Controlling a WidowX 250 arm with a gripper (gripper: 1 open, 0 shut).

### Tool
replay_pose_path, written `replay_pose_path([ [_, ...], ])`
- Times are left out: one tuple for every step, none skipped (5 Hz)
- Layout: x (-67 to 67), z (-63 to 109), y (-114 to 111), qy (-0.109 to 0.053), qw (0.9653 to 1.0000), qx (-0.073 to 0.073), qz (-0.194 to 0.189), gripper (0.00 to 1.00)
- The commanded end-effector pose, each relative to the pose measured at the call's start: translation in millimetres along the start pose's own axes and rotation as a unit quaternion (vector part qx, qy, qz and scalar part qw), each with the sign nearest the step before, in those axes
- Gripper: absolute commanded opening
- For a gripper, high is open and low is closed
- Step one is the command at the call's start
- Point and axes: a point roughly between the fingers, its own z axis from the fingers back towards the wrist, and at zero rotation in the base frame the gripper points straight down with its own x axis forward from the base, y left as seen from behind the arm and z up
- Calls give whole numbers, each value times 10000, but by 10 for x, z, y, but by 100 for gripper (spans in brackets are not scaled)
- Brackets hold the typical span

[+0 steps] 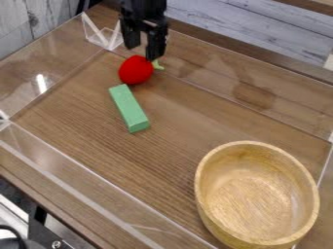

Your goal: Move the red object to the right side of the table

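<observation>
Two black fingers of the gripper [144, 46], spread wide, hang just above the red object [134, 70] near the table's [247, 107] far left corner.

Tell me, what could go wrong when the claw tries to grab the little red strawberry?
The open claw hangs just above the red object, which is small and round, so it might roll or squirt out when squeezed. The green block lies close beside it and could get bumped. Carrying it to the right side, it might drop into the wooden bowl instead of onto the table.
</observation>
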Motion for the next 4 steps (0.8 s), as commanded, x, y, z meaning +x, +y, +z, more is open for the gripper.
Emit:
replay_pose_path([
  [20,74,20,-106,9998,148,-13,100],
  [-6,-11,42,-12,9999,140,23,100],
  [-32,-71,61,58,9999,116,63,100],
  [-57,-118,76,112,9998,81,106,100],
])
